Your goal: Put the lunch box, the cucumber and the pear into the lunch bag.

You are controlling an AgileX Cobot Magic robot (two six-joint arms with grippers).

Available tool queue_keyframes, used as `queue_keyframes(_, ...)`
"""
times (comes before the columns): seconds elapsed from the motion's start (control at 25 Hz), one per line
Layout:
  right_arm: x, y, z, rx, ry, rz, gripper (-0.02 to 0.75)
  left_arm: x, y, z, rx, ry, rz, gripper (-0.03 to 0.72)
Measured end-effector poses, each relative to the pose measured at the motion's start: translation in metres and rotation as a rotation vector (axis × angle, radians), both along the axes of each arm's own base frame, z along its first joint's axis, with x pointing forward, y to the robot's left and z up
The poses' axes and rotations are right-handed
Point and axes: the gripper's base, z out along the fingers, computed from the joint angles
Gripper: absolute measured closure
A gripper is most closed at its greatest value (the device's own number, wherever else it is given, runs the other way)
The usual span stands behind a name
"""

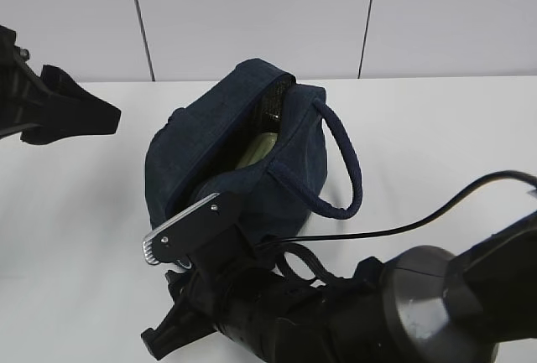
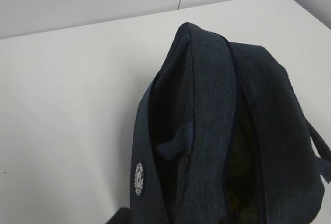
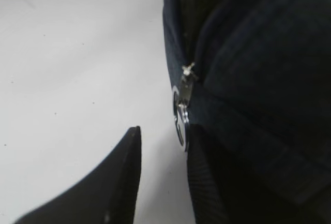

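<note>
- lunch bag point(image 1: 220, 149) sits mid-table, standing upright, mouth gaping toward the camera in the exterior view, padded loop handle point(image 1: 346, 166) hanging off to the right.
- a pale sage-green lid edge shows inside the opening, reads as the lunch box point(image 1: 256, 150), so it's likely already in.
- cucumber and pear: not seen on the table in any view; bag interior is too dark to confirm them. judgement: probably inside, can't verify.
- zipper not closed; silver ring pull point(image 3: 181, 116) hangs at the bag's near edge in the right wrist view.
- right gripper point(image 1: 180, 241) is low at the bag's near end, just beside the ring pull; one dark finger point(image 3: 111, 182) shows apart from the pull with nothing between the jaws, and it's partly open.
- left gripper point(image 1: 71, 116) is raised at the left, well apart from the bag, jaws half open; its wrist camera looks down on the bag's top.
- judgement: loading looks near done; what's left is at most confirming contents, maybe zipping.
</note>
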Motion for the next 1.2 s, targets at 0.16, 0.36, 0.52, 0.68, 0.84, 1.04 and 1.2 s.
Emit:
queue_keyframes(0.16, 0.000, 0.000, 0.000, 0.004, -0.003, -0.005, 0.500, 0.000, 0.000, 0.000, 0.000, 0.001, 0.000, 0.383)
queue_keyframes(0.36, 0.001, 0.000, 0.001, 0.012, -0.015, -0.015, 0.529, 0.000, 0.000, 0.000, 0.000, 0.001, 0.000, 0.388)
queue_keyframes(0.52, 0.002, -0.001, 0.002, 0.017, -0.013, -0.025, 0.586, 0.000, 0.000, 0.000, 0.000, 0.001, 0.000, 0.391)
queue_keyframes(0.68, 0.002, -0.001, 0.002, 0.018, -0.011, -0.029, 0.729, 0.000, 0.000, 0.000, 0.000, 0.001, 0.000, 0.391)
queue_keyframes(0.84, 0.000, -0.001, 0.004, 0.005, 0.015, -0.014, 0.738, 0.000, 0.000, 0.000, 0.000, 0.001, 0.000, 0.392)
queue_keyframes(1.04, -0.004, -0.002, 0.036, 0.039, -0.005, 0.021, 0.738, 0.000, 0.000, 0.000, 0.000, 0.000, 0.000, 0.394)
queue_keyframes(1.2, -0.007, -0.005, 0.060, 0.068, -0.036, 0.037, 0.738, 0.000, 0.000, 0.000, 0.001, 0.000, 0.000, 0.398)
